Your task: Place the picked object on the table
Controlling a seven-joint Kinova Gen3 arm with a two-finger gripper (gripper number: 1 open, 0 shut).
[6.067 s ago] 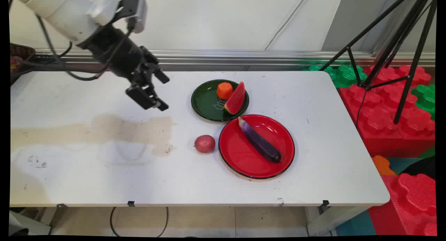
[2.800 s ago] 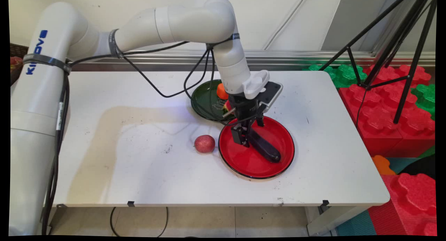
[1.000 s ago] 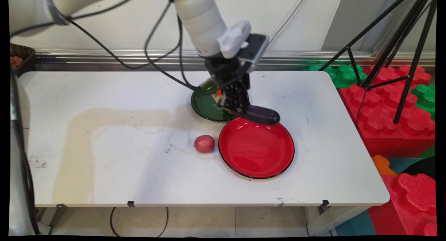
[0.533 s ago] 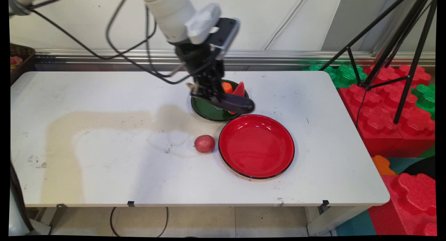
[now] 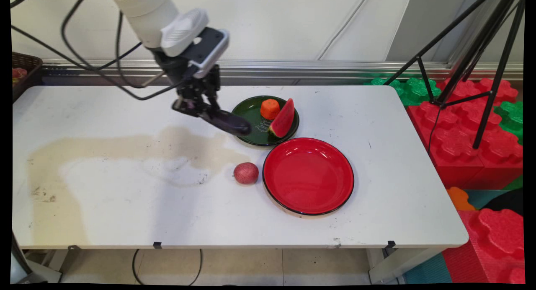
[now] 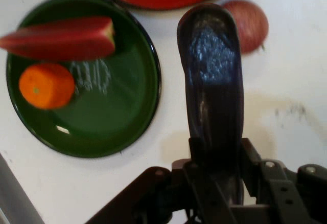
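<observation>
I have the gripper [image 5: 197, 107] clamped on the stem end of the eggplant [image 5: 226, 121], lifted clear above the table [image 5: 125, 206]. The eggplant juts out nearly level, its free tip hanging over the left rim of the green plate [image 5: 247, 128]. In the hand view it runs straight out from between the fingers [image 6: 204, 183] and looks snug, with no tilt to either side.

To carry it well, I judge I should keep the wrist level and move slowly: the grip sits at one end, so the long free end could swing or slip down. I would also keep enough height to clear the green plate's rim and the red apple [image 5: 246, 173], which sits on the table below and left of the green plate.

On the green plate lie the orange piece [image 5: 270, 108] and the watermelon slice [image 5: 283, 119], touching or nearly so. The red plate [image 5: 308, 176], just below and right of the green plate, is bare.

Compared with six seconds ago, the eggplant has left the red plate, and since half a second ago it has travelled leftward, uncovering the green plate.
</observation>
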